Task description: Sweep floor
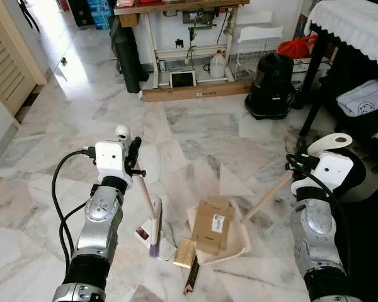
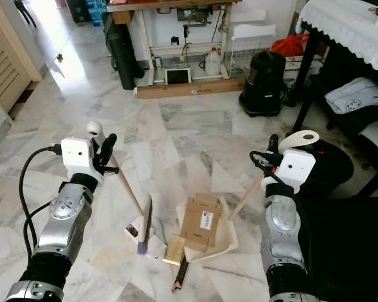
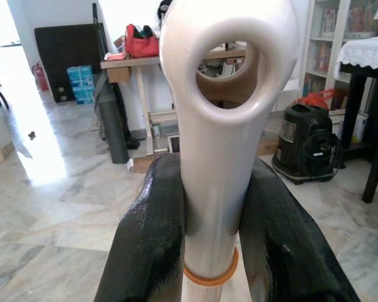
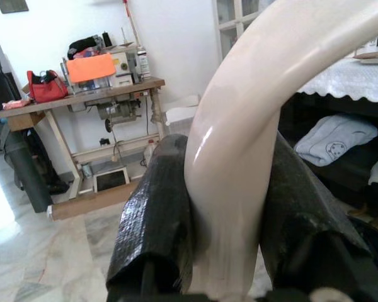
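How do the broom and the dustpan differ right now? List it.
The broom is in the left gripper; the dustpan is in the right gripper.
The broom's head stands narrow on the floor; the dustpan lies flat and wide.
The dustpan carries a flattened cardboard box; the broom carries nothing, with small scraps beside it.
Both have pale wooden shafts with cream plastic grips, each clamped between black fingers.

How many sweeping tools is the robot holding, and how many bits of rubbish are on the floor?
Brooms: 1
Dustpans: 1
Cardboard pieces: 2
Dark strips: 1
Small packets: 1
Total: 6
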{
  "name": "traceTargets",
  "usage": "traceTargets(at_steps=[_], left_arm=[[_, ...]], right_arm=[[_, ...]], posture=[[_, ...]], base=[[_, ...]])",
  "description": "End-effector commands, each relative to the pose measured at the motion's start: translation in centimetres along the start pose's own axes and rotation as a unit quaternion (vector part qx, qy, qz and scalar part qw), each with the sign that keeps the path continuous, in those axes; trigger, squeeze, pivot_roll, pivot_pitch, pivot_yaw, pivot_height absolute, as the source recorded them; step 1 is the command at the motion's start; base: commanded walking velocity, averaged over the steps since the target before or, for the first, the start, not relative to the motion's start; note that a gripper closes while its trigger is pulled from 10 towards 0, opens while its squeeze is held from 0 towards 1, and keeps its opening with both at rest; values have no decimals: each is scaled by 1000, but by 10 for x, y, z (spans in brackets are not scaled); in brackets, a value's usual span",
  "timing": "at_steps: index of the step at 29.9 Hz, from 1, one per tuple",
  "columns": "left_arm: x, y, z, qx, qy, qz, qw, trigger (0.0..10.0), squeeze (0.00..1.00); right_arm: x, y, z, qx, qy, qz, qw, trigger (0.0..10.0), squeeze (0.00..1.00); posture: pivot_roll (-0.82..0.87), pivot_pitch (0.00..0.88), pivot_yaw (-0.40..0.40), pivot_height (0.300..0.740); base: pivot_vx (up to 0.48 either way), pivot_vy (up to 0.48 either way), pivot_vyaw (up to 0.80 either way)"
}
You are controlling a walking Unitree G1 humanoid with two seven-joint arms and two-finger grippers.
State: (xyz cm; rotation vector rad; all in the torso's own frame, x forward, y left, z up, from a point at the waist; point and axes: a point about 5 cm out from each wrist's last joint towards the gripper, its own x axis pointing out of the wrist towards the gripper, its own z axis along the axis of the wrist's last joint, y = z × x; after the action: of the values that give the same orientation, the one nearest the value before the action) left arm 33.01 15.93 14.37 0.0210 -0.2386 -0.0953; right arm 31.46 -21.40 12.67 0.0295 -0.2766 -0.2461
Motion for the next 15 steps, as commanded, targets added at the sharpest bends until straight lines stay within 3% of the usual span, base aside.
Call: traceTargets(at_steps=[1,15], left_arm=[[1,0,8,6,-24,-6,1000,10000,0],[4,1,15,0,-32,4,999,10000,0]], right_arm=[[-1,0,10,15,-24,-6,1000,10000,0],[-1,-1,14,22,-24,-12,999,10000,0]], posture=[[-118,0,97,740],[-107,0,96,740]], base=[[0,0,625],[0,0,689]])
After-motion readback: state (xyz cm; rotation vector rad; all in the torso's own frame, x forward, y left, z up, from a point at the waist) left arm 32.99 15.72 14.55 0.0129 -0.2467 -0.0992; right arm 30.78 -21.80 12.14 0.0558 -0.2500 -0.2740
